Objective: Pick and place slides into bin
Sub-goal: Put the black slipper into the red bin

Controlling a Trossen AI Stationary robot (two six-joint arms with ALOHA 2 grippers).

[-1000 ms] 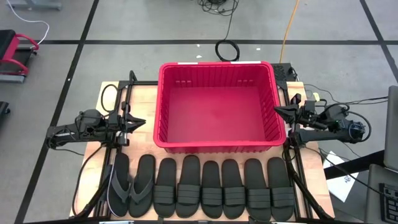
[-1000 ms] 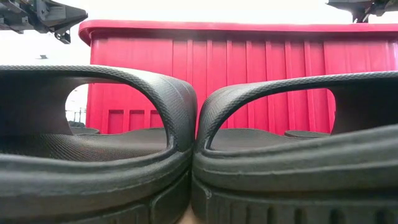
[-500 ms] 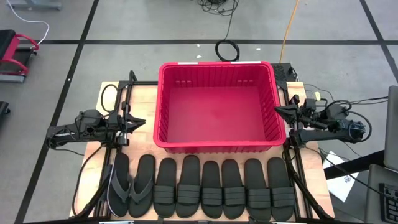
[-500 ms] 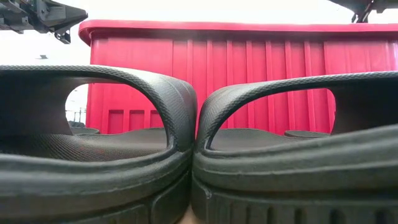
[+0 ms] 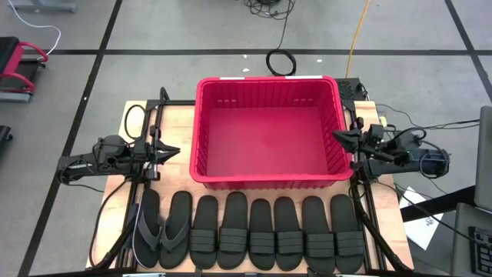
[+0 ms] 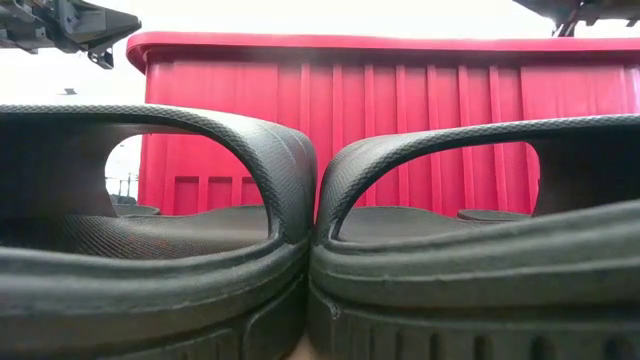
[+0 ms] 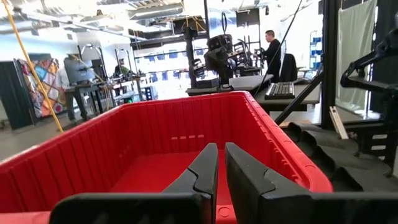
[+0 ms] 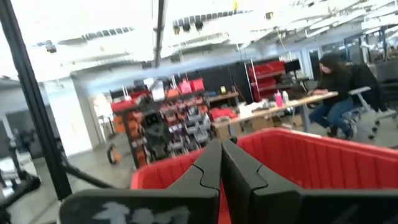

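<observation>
The red bin (image 5: 269,131) stands on the table's middle; no slide shows in it. It also shows in the left wrist view (image 7: 155,143) and the right wrist view (image 8: 311,162). Several black slides lie soles down, side by side, along the near edge. Two flip-flops (image 5: 161,229) are at the left and the banded slides (image 5: 277,233) are to their right. Two banded slides fill the low view (image 6: 150,250). My left gripper (image 5: 175,151) is shut and empty, left of the bin. My right gripper (image 5: 337,138) is shut and empty, at the bin's right rim.
Black frame rails (image 5: 150,123) and cables run along both sides of the table. The low view shows the bin's slotted near wall (image 6: 400,130) right behind the slides. People show in the room beyond, one standing (image 7: 272,46) and one seated (image 8: 336,93).
My right gripper has moved a little toward the table's left, up to the bin's right rim. The slides and the bin have not moved.
</observation>
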